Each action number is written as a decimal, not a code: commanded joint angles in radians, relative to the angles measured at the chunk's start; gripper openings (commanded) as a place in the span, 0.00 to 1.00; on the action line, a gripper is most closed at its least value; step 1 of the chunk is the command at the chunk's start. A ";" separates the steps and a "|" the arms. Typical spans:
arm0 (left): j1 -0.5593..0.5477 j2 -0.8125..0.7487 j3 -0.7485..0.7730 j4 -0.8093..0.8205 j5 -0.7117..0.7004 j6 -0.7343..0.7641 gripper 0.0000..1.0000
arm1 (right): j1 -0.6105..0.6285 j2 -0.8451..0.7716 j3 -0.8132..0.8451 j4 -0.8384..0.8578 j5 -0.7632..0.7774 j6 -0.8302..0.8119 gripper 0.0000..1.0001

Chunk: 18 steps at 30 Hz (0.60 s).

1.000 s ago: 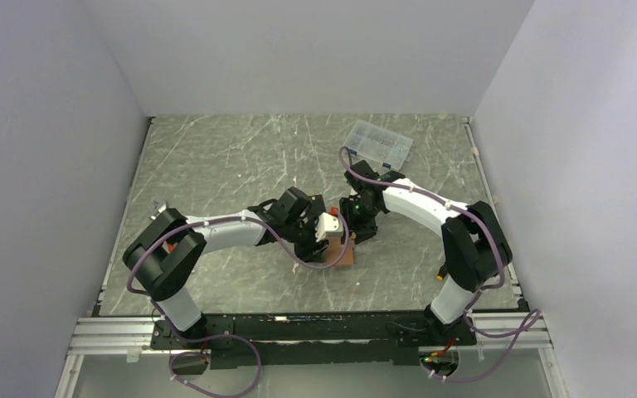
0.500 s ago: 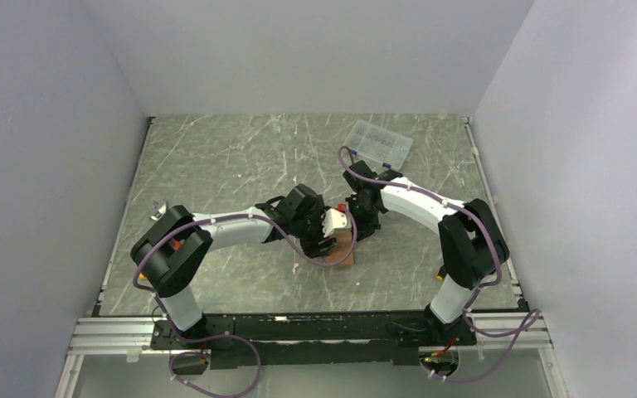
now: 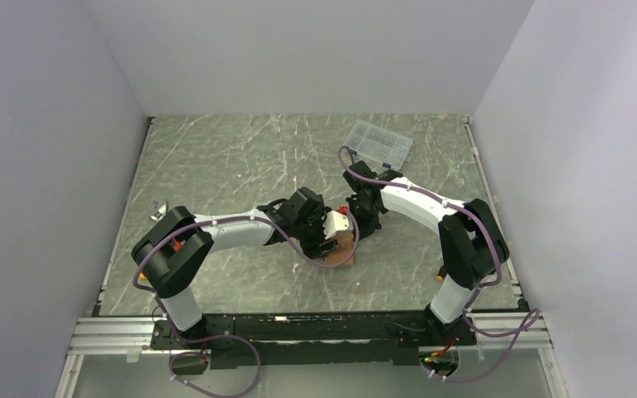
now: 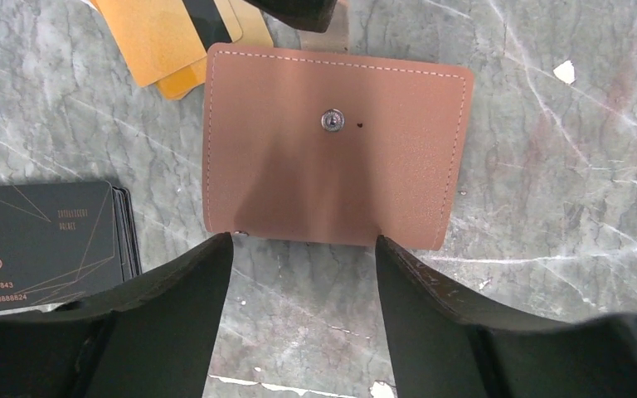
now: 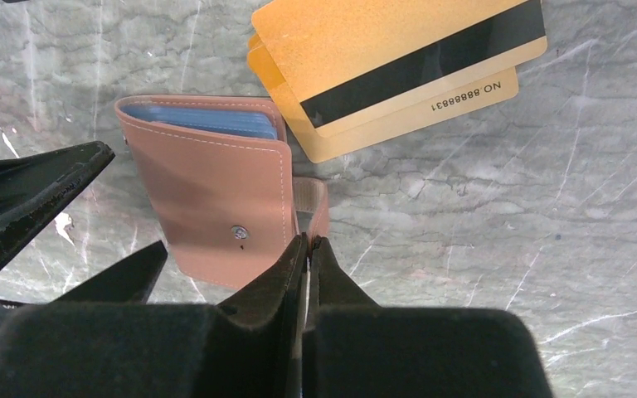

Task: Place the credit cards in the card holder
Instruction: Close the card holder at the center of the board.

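The left end effector (image 4: 300,242) stands spread wide. Both dark fingertips (image 4: 218,245) sit at the near long edge of the card holder (image 4: 336,157), and nothing is held between them. The right end effector (image 5: 307,244) has its fingers pressed together, with the tips at the end of a short tan strap (image 5: 312,203) that pokes out from under the holder. I cannot tell whether the strap is nipped between them.

The card holder lies flat on the counter (image 3: 216,166) between the two end effectors, folded over, with its snap stud (image 4: 329,120) facing up. In the left wrist view its long axis runs left to right. In the right wrist view the blue-grey pockets (image 5: 203,121) show at the edge farthest from the fingers.

The orange-gold credit cards (image 5: 398,66) lie just beside that pocket end, two of them fanned one over the other. Their long axis slants up to the right in that view. The upper card shows a black stripe, and the lower one reads "NO.88888831".

A small stack of black cards (image 4: 46,240) lies on the counter close beside the holder's short end, partly under the left finger. It is printed "VIP", "NO.88888843" and "NO.88888824". A clear plastic box (image 3: 379,143) sits well apart near the far right of the counter.
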<state>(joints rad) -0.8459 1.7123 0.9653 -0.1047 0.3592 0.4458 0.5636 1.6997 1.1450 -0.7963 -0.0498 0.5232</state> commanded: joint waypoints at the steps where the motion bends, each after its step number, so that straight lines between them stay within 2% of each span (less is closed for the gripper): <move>1: -0.004 -0.016 0.026 -0.011 -0.002 -0.021 0.67 | 0.002 -0.044 -0.014 -0.004 -0.016 0.002 0.00; 8: -0.005 -0.014 0.015 0.001 0.058 -0.027 0.56 | 0.001 -0.034 -0.049 0.046 -0.084 0.020 0.00; 18: -0.019 0.041 0.036 -0.019 0.091 -0.006 0.54 | -0.012 -0.045 -0.028 0.040 -0.109 0.019 0.00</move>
<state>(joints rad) -0.8539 1.7287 0.9657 -0.1173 0.4061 0.4282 0.5617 1.6917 1.1004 -0.7586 -0.1341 0.5312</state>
